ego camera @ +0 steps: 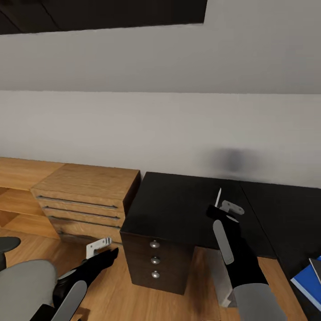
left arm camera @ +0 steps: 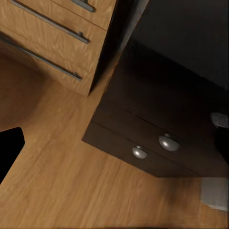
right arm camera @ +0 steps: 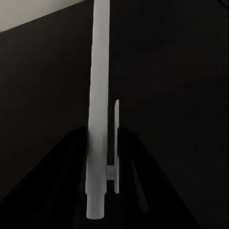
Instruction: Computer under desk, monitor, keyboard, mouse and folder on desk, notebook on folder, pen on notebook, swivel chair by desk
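Note:
My right gripper (ego camera: 226, 209) hangs over the glossy black desk (ego camera: 178, 207), shut on the thin white pen (ego camera: 218, 198). The pen (right arm camera: 98, 119) stands up out of the fingers, its clip showing, with the dark desk top behind it. At the lower right edge, the blue folder (ego camera: 306, 281) lies on the desk with a dark flat thing on its far corner. The grey seat of the swivel chair (ego camera: 22, 281) sits at lower left. My left gripper (ego camera: 100, 246) is open, low over the wood floor beside the chair, holding nothing.
The desk's black three-drawer unit (ego camera: 155, 261) (left arm camera: 152, 143) stands between my arms. A light wood drawer cabinet (ego camera: 84, 200) (left arm camera: 62, 33) stands close on its left. A grey sloped wall rises right behind the desk. Wood plank floor (left arm camera: 71, 181) lies in front.

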`<state>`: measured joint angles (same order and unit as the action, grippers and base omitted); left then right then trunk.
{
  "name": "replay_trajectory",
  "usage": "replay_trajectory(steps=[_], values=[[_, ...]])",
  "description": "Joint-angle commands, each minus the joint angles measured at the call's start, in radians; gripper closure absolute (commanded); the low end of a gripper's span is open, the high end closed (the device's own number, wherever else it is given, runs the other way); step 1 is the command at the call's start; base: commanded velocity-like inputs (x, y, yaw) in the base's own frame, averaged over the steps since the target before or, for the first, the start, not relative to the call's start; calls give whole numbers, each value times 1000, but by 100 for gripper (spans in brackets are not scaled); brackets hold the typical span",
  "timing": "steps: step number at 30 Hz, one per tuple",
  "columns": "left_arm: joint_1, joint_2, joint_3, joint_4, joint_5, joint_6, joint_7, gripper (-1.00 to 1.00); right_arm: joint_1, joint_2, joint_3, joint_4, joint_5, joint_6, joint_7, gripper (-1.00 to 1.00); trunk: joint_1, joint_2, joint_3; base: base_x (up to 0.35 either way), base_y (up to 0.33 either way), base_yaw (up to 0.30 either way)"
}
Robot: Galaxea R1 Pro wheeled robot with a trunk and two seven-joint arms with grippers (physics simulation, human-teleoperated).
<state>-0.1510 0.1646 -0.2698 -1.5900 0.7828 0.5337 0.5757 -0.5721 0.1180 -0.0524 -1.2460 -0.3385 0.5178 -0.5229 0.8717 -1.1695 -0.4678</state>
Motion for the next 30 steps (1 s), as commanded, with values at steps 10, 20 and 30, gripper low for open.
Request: replay_trajectory(steps=[10,20,30], values=[[0,1,-6,-11,10,0,10,-100,-1,-20,-52,3,-10,-4,-2,100,0,-1,7,0,0,-262],[0,3,-5,-11,10,0,10,-100,-1,-32,-70,6,-11,-8,0,100,0,-1,16,0,0,-262],[0,4,-4,-11,10,2,10,-100,0,-32,-73,7,-11,-9,0,100,0,-1,24,-1,-8,-262]])
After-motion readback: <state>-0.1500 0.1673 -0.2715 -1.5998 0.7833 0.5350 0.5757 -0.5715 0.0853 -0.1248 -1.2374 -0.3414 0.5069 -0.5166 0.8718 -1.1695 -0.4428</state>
